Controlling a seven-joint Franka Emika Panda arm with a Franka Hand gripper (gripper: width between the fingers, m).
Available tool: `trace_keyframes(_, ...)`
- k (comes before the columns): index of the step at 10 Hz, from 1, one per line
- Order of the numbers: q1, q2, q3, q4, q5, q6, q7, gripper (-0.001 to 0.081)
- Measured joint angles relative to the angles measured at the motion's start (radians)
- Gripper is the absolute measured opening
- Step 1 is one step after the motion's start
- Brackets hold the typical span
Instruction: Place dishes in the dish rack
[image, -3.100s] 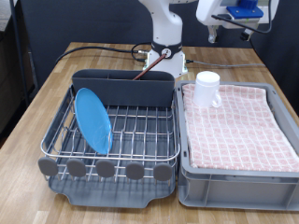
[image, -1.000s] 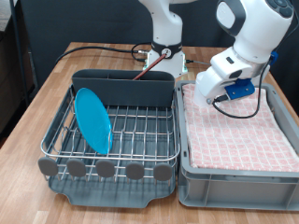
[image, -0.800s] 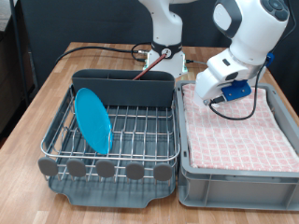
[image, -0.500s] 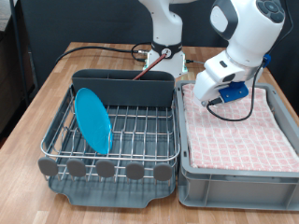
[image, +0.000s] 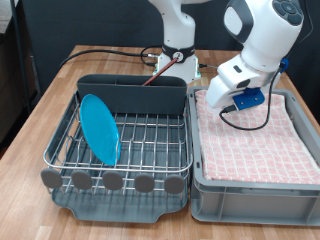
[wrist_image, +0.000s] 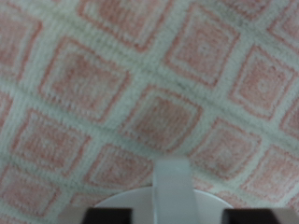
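The light-blue plate (image: 99, 128) stands on edge in the dish rack (image: 118, 181), at the exterior view's left. My gripper (image: 220, 101) is down low over the far left corner of the pink checked cloth (image: 262, 142), where it hides the white mug in the exterior view. In the wrist view the mug's rim and handle (wrist_image: 173, 183) show just below the hand, on the cloth (wrist_image: 140, 84). Dark fingertips (wrist_image: 99, 217) stand well apart at the picture's edge. A thin reddish thing (image: 157, 73) shows behind the caddy (image: 130, 95); I cannot tell if it is the spoon.
The grey bin (image: 250, 196) lined with the cloth stands right beside the rack, at the exterior view's right. The robot's base (image: 178, 45) and a black cable (image: 95, 55) are on the wooden table (image: 40, 120) behind the rack.
The arm came down from high at the back onto the mug's spot, hiding the mug. Over the last second it has crept slightly to the exterior view's left.
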Motion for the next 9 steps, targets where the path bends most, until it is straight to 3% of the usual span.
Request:
trace_keyframes(1, 0.000, 0.000, 0.000, 0.000, 0.002, -0.002, 0.000, 0.0186)
trace_keyframes(2, 0.000, 0.000, 0.000, 0.000, 0.004, -0.003, 0.000, 0.0071)
trace_keyframes(5, 0.001, -0.006, 0.001, 0.005, 0.018, -0.004, 0.003, 0.0072)
trace_keyframes(9, 0.001, -0.067, 0.003, 0.039, 0.039, -0.054, 0.002, 0.0073)
